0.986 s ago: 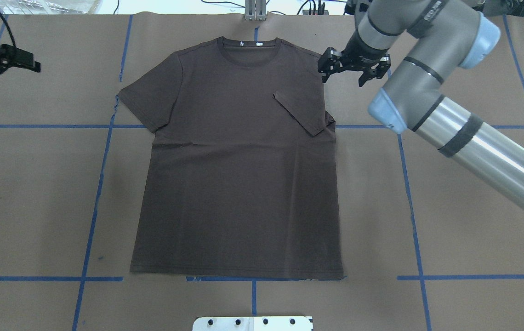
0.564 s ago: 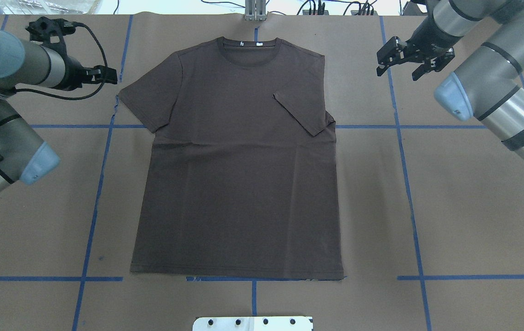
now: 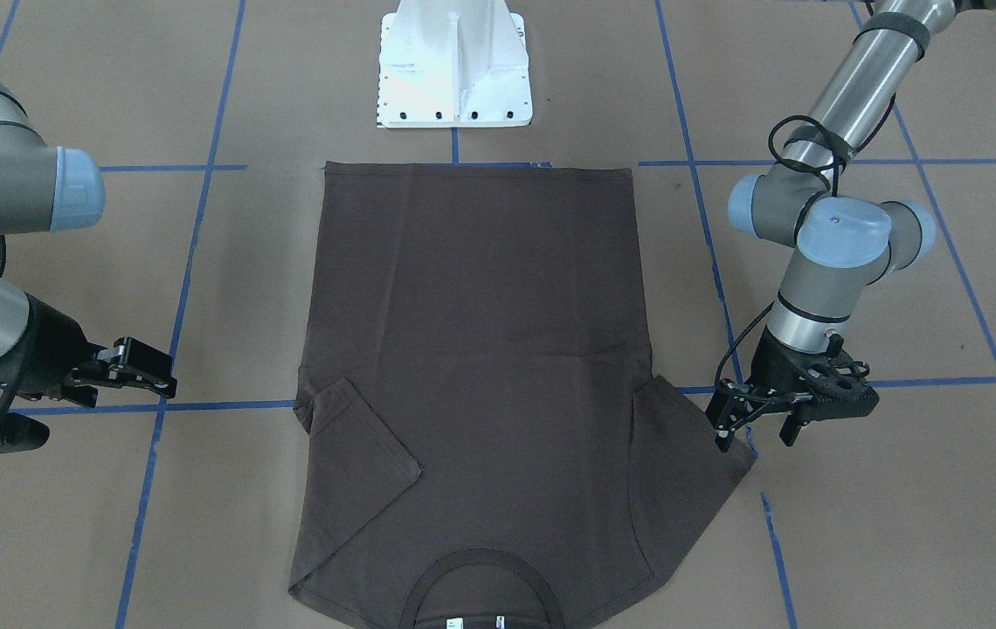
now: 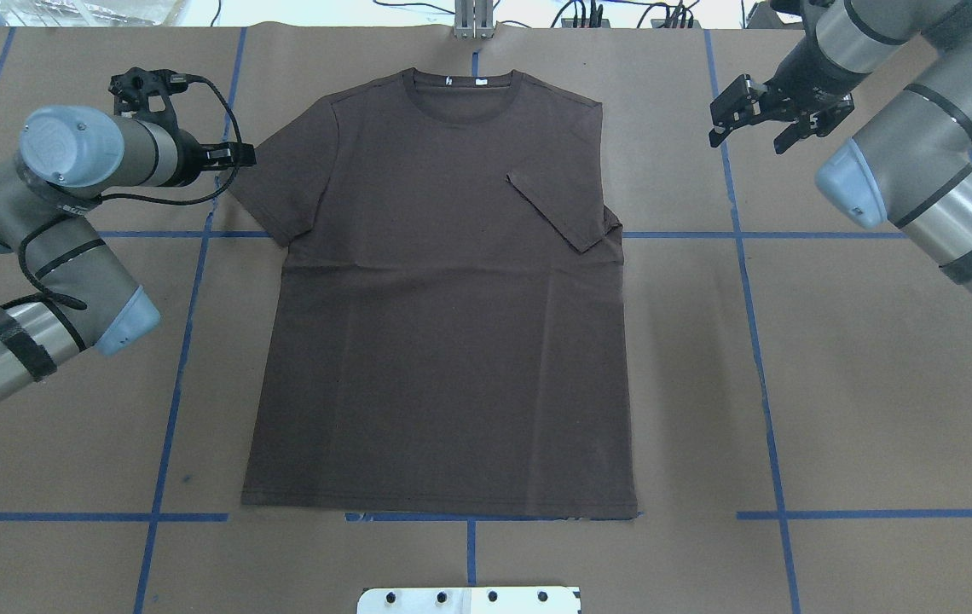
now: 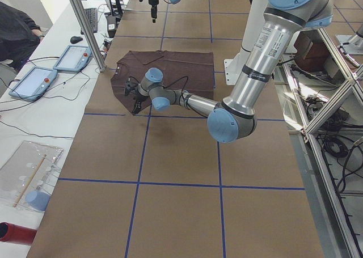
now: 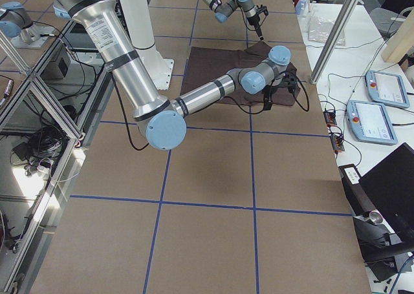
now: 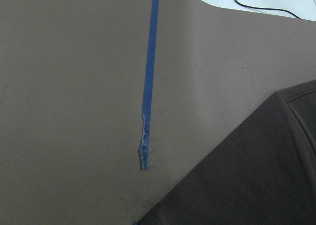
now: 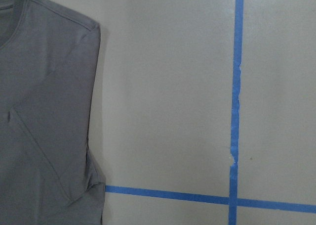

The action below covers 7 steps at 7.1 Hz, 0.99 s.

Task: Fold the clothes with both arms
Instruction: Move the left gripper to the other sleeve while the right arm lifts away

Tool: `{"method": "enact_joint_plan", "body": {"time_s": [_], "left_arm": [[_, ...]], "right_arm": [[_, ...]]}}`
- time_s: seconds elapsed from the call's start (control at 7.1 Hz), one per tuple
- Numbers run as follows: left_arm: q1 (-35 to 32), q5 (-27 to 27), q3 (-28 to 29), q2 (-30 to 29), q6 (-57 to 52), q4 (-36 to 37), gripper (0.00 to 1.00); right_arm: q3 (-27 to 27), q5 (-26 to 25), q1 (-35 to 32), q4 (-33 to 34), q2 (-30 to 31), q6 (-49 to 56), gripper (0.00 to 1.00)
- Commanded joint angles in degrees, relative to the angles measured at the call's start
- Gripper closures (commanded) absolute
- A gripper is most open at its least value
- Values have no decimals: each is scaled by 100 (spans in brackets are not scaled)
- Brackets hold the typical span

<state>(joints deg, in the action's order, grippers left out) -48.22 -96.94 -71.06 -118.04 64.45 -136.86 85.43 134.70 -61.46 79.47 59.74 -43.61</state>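
A dark brown T-shirt (image 4: 443, 341) lies flat mid-surface (image 4: 878, 409), collar away from the robot. The sleeve on the robot's right (image 4: 558, 209) is folded in over the chest. The left end effector (image 3: 754, 442), fingers apart, is at the other sleeve's (image 4: 281, 188) outer edge. The right end effector (image 4: 748, 143), fingers apart, hangs well clear of the shirt.

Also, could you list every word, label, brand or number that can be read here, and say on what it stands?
No text can be read with certainty.
Print on the white neck labels of the T-shirt: too small to read.
Dark lettering on the left arm, left side view: blurred.
Dark lettering on the right arm, right side view: blurred.
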Motion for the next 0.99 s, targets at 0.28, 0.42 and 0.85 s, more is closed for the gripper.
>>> {"method": "enact_joint_plan", "body": {"time_s": [0.28,0.42,0.85], "left_arm": [[120,123,575,-272,-55,-25,6],[111,114,576,-272,-64,-25,11],[111,123,567,-280,-239,-7,54]], "right_arm": [[-18,4,12,-2,-32,-16,0],[-27,4,12,-2,-32,-16,0],[-18,4,12,-2,-41,-16,0]]}}
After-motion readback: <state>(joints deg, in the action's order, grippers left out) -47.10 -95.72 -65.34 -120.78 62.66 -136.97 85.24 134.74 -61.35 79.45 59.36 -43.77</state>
